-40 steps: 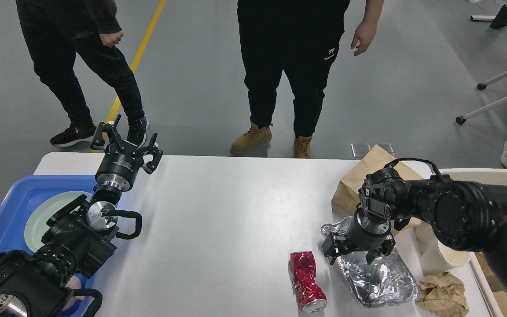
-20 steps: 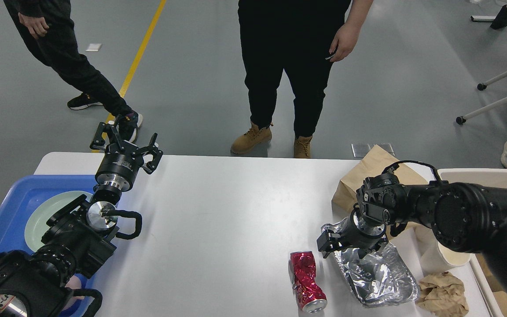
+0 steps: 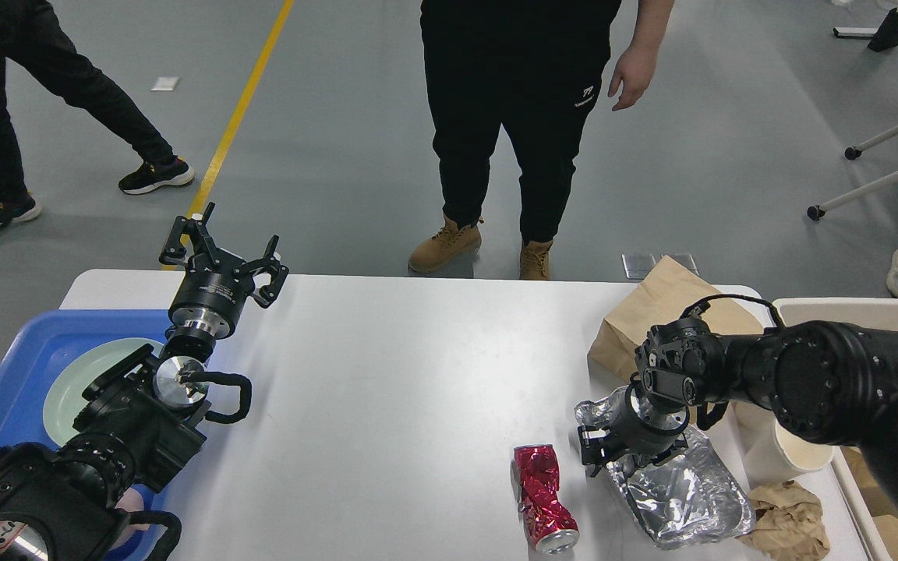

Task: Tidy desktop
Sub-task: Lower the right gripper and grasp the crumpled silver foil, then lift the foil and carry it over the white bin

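The white desktop holds litter at its right end. A crushed red can lies near the front edge. A crumpled foil tray lies just right of it. My right gripper points down onto the foil tray's left rim, and its dark fingers cannot be told apart. My left gripper is open and empty, raised over the desk's far left edge. A brown paper bag lies behind the right arm.
A blue tray with a pale green plate sits at the left. A beige bin, a white paper cup and crumpled brown paper are at the right. A person stands beyond the far edge.
My right gripper has dropped lower onto the foil tray's left rim, and the tray's right end has shifted slightly right. The left arm has not moved. The walker at left has moved away.
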Tool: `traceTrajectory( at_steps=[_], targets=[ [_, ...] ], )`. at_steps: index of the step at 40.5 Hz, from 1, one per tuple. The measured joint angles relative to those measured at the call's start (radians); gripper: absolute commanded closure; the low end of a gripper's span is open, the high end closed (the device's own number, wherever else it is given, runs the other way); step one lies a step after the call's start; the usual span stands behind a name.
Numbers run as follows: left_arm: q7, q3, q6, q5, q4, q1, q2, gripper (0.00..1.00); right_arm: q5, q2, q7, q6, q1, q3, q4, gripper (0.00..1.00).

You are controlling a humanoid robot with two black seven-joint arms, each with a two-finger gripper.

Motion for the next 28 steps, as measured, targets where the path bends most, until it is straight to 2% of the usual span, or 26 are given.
traceTrajectory(
  at_steps=[13, 28],
  targets=[
    [0.000, 0.000, 0.000, 0.000, 0.000, 0.000, 0.000, 0.04, 0.000, -0.022, 0.002, 0.003, 0.027, 0.003, 0.024, 1.00],
    [0.000, 0.000, 0.000, 0.000, 0.000, 0.000, 0.000, 0.04, 0.000, -0.188, 0.003, 0.006, 0.306, 0.047, 0.284, 1.00]
  ],
)
